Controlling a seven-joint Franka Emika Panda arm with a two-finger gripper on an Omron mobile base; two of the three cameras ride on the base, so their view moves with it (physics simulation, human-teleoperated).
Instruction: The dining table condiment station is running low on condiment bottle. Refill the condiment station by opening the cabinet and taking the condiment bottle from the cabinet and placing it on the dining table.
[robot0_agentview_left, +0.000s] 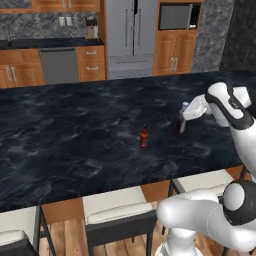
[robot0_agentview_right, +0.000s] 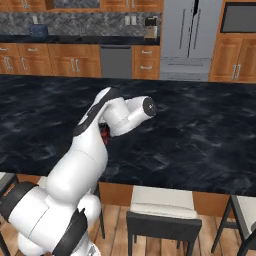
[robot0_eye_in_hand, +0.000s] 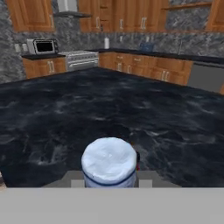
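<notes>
Gripper (robot0_agentview_left: 182, 123) clenched on the white-capped condiment bottle (robot0_eye_in_hand: 109, 162), low over the glossy black marble dining table (robot0_agentview_left: 75, 135); looks light, rigid, slick, so hold mid-body

Nothing here can be read. The small red bottle (robot0_agentview_left: 144, 136) standing on the black marble dining table (robot0_agentview_left: 75, 130), off to one side of the gripper (robot0_agentview_left: 181, 126), carries no legible label (it is too small and blurred to make out any print). The white-capped bottle (robot0_eye_in_hand: 109, 162) right at the fingertips shows a plain cap and a blue band, no lettering. The microwave (robot0_eye_in_hand: 42, 46) far beyond the hand shows no readable digits or brand.
</notes>
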